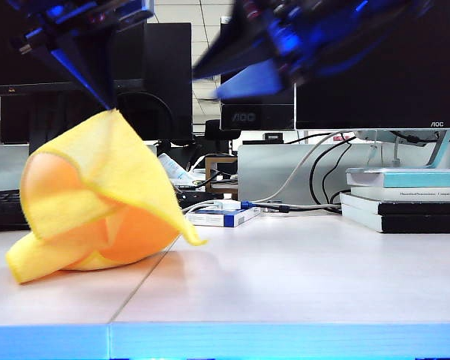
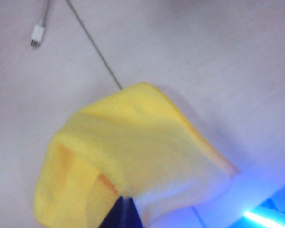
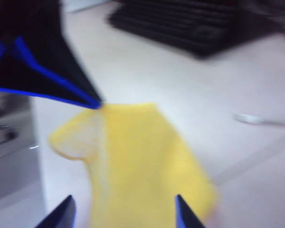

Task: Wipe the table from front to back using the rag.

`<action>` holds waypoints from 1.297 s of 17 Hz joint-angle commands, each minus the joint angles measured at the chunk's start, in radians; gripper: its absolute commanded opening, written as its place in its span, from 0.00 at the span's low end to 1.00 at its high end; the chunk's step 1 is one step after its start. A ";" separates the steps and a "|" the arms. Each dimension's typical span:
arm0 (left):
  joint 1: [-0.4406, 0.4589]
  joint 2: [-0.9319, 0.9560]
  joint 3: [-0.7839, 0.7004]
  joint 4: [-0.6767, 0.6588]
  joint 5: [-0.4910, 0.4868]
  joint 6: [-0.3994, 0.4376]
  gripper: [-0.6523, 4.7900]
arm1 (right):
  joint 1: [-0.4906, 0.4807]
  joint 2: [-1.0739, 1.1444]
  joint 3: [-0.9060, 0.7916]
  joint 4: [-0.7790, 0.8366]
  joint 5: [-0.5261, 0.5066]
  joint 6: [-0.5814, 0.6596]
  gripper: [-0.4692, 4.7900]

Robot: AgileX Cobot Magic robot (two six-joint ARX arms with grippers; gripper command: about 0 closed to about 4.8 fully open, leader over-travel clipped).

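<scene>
Exterior: left tool (image 1: 105, 105), at 11 o'clock, is clenched on one corner of the yellow rag (image 1: 97, 202), so the cloth hangs in a loose cone, its lower folds resting on the counter (image 1: 300, 277) left of the seam. Right tool (image 1: 255, 79), blurred at 12 o'clock, holds nothing.

Left wrist: rag (image 2: 133, 156) pinched at the tool tips (image 2: 121, 211); a white cable plug (image 2: 37, 37) lies apart.

Right wrist: right tool (image 3: 123, 211), jaws spread, hovers over the rag (image 3: 142, 161), probably to take a second corner.

Dark monitors (image 1: 375, 67), stacked books (image 1: 405, 199) and cables (image 1: 322, 161) behind.
</scene>
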 commanded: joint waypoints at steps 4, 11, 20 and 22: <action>0.000 -0.007 0.008 -0.013 0.023 -0.002 0.11 | 0.093 0.143 0.004 0.195 -0.002 -0.001 0.56; 0.000 -0.014 0.009 -0.016 0.106 -0.003 0.11 | 0.113 0.226 0.010 0.313 0.087 0.006 0.55; 0.000 -0.014 0.047 -0.018 0.103 -0.003 0.11 | 0.129 0.260 0.010 0.338 0.137 0.005 0.08; 0.000 -0.014 0.076 -0.018 0.098 -0.002 0.11 | 0.129 0.267 0.009 0.318 0.152 0.005 0.08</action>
